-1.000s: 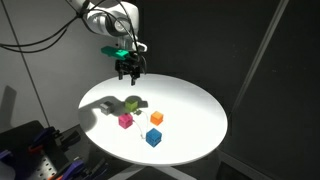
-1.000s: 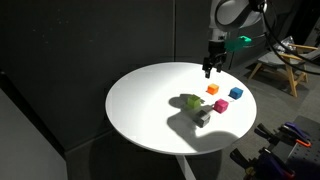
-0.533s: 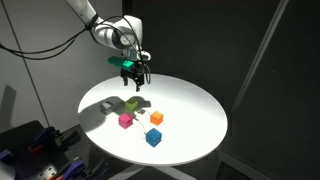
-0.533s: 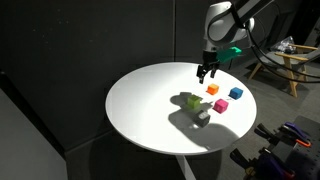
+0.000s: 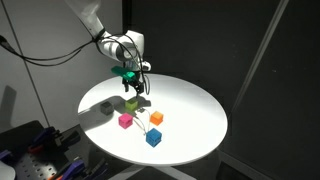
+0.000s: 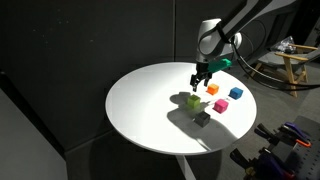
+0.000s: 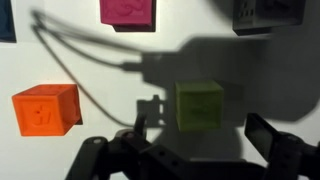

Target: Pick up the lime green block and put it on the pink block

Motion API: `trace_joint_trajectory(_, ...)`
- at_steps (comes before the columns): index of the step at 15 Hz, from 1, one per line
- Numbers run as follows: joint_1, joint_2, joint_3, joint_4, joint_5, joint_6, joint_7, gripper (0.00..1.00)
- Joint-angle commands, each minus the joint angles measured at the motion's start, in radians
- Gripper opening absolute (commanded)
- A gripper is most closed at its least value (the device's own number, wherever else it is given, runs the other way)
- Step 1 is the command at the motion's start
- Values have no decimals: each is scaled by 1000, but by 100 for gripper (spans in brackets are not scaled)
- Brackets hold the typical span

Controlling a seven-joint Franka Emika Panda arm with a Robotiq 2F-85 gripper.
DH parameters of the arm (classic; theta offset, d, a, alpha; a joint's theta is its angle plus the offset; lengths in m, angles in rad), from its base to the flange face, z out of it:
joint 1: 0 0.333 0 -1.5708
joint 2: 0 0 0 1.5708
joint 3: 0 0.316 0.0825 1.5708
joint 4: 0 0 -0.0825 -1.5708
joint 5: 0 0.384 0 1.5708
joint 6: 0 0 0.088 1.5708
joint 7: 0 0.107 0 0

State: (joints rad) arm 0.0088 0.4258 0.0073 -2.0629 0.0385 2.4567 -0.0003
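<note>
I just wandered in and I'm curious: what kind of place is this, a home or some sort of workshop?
Probably a research lab: black panels wall off a round white table that holds only small coloured cubes, with a cabled robot arm working above it.

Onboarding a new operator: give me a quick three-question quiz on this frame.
1. True or false: the gripper is shut on the lime block.
2. Which block is the gripper hovering over? A orange, B lime, C blue.
3. What is resting on top of the pink block?
Key: 1 false, the jaws are open above it. 2 B. 3 nothing.
</note>
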Motion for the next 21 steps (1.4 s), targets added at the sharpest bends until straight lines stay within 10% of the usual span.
trace_joint_trajectory(1, -4, 66, 14, 60, 25, 16, 9, 100)
trace_joint_trajectory(21, 29, 108, 11, 61, -8, 83, 16, 100)
